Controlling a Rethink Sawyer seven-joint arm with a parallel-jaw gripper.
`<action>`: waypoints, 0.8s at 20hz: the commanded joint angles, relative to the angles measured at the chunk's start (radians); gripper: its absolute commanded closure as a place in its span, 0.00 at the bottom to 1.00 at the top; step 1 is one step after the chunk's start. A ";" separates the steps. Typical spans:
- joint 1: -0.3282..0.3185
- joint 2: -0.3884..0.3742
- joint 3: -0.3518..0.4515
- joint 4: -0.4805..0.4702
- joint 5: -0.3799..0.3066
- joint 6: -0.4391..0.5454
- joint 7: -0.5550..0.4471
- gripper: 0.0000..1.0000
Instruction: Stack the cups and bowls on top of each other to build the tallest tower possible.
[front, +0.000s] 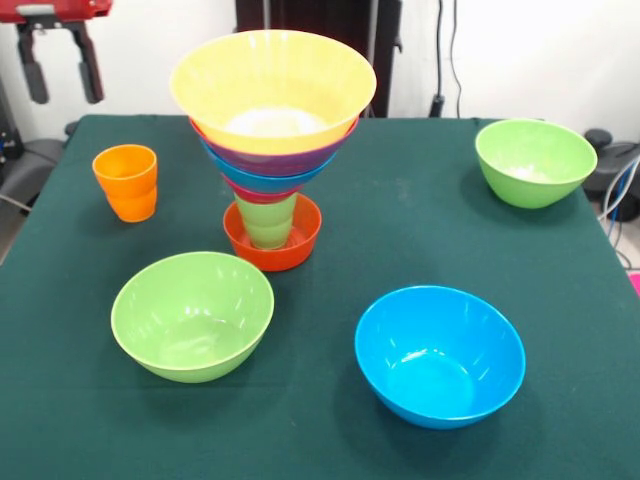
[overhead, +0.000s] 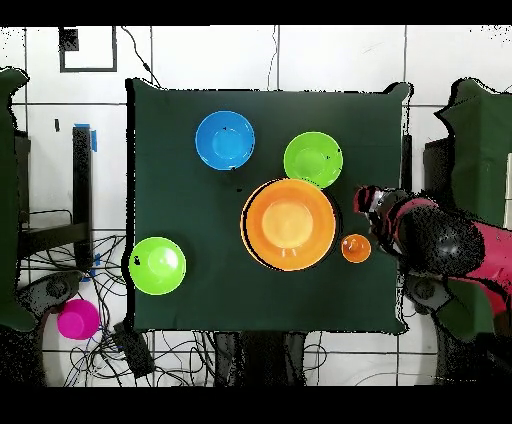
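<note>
The tower (front: 272, 150) stands mid-table: a small red-orange bowl (front: 272, 250) at the base, a light green cup (front: 268, 220) in it, then pink, blue and purple bowls, and a very large yellow bowl (front: 272, 90) (overhead: 290, 224) on top. An orange cup (front: 126, 182) (overhead: 356, 248) stands alone to the tower's left in the front view. My gripper (front: 62, 70) hangs open and empty above the table's left side, nearer the front camera than the orange cup. Loose bowls: lime green (front: 192, 315) (overhead: 313, 159), blue (front: 440, 355) (overhead: 225, 140), and another lime green (front: 535, 160) (overhead: 157, 265).
The dark green cloth table (front: 400, 240) ends close behind the orange cup. In the overhead view the red arm (overhead: 440, 240) reaches in from the right, beside the table edge. A pink round object (overhead: 77, 319) lies off the table among cables.
</note>
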 joint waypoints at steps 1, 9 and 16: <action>0.066 -0.036 -0.085 0.155 0.038 -0.068 0.199 0.00; 0.085 0.008 -0.137 0.091 0.039 -0.045 0.147 0.00; 0.131 0.074 -0.207 0.004 0.000 -0.078 0.144 0.00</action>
